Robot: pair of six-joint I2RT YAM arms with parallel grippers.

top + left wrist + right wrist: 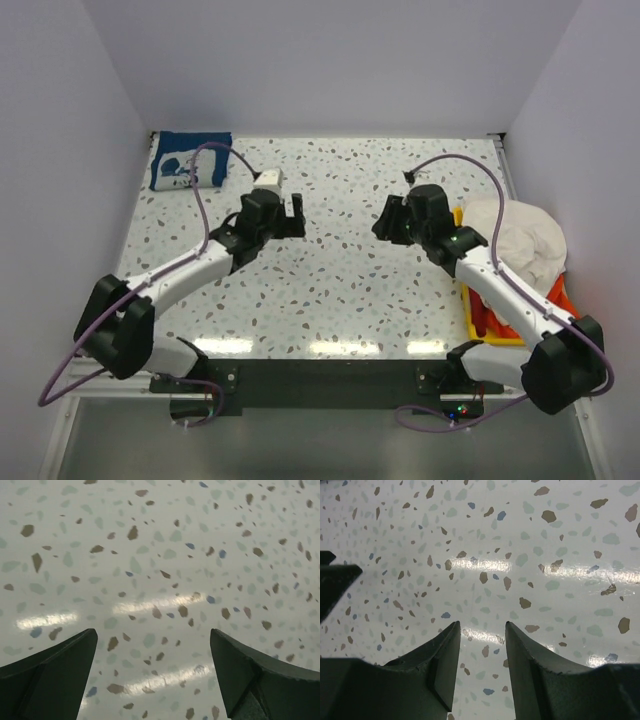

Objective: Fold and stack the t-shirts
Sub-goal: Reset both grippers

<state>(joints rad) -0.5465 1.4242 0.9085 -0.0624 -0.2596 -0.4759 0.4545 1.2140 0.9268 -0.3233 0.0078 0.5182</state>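
One navy blue cloth t-shirt with a white print (190,160) is laid folded into a flat rectangle in the far left corner of the white speckled tabletop (340,290), print upward, its long axis running left to right along the far edge. A cream-white t-shirt (520,240) is heaped in a crumpled mound, with no clear axis, over a yellow plastic bin (472,322) at the right edge, and an orange-red t-shirt (556,296) is bunched beneath it in the bin. The left pincer (297,216) is spread wide above bare tabletop, its fingers (55,675) gripping nothing. The right pincer (381,224) is parted by a narrow gap, likewise gripping nothing, and is faced toward the left one across mid-tabletop.
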